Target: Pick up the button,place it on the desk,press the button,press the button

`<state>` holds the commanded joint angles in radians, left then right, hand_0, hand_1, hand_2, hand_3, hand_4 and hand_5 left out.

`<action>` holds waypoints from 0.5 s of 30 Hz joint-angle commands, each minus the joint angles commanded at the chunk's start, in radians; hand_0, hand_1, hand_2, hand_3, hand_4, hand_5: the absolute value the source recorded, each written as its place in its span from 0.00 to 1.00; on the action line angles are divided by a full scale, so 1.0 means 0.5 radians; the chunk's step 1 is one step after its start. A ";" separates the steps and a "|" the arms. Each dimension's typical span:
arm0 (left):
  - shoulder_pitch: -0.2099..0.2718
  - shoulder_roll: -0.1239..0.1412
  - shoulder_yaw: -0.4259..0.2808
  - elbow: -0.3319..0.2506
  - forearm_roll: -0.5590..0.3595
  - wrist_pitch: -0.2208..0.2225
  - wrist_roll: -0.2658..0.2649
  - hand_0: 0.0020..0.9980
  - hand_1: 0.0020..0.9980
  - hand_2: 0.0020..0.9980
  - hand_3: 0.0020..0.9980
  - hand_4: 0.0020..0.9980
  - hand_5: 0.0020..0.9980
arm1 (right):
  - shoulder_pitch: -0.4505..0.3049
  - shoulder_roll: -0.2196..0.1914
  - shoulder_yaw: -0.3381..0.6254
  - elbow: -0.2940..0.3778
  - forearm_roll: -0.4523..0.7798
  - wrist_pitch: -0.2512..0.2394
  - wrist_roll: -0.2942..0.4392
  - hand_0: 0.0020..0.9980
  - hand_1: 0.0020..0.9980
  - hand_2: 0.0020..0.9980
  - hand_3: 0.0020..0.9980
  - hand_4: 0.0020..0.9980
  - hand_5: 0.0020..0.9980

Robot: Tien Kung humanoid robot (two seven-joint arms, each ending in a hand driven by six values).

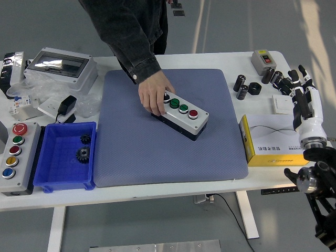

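White table (210,185), blue mat (136,152); person's hand (154,95) grips button box (181,113); right robot hand (302,97) fingers spread, empty.

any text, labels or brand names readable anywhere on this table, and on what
Yellow and white cardboard box: dark print along its yellow front edge, too small to read.
Grey four-button control box under the person's hand: no text visible.
Grey five-button box at left: no labels legible.
Nothing else reads.

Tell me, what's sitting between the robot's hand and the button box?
In the head view, a yellow-and-white carton lies between the right hand and the button box.
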<state>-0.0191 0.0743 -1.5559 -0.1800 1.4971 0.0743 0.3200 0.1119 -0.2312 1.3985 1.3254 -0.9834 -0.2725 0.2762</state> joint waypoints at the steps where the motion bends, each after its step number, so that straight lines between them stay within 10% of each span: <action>1: -0.001 -0.004 0.001 0.000 0.000 -0.001 0.000 0.64 0.59 0.54 0.61 0.62 0.21 | -0.001 0.003 -0.001 -0.008 -0.013 -0.017 -0.003 0.88 0.86 0.89 0.98 1.00 0.69; 8: 0.015 -0.003 -0.047 0.000 0.029 0.019 0.028 0.64 0.59 0.54 0.61 0.62 0.21 | 0.087 -0.056 -0.114 0.054 -0.416 -0.268 -0.317 0.88 0.86 0.89 0.98 1.00 0.67; 15: 0.019 0.015 -0.080 0.000 0.053 0.033 0.050 0.64 0.59 0.54 0.61 0.62 0.21 | 0.394 -0.069 -0.412 0.083 -0.952 0.008 -0.852 0.88 0.86 0.89 0.98 1.00 0.66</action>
<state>-0.0095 0.0819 -1.5961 -0.1800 1.5234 0.0908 0.3448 0.3091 -0.2657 1.1927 1.3670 -1.4593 -0.2683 -0.1496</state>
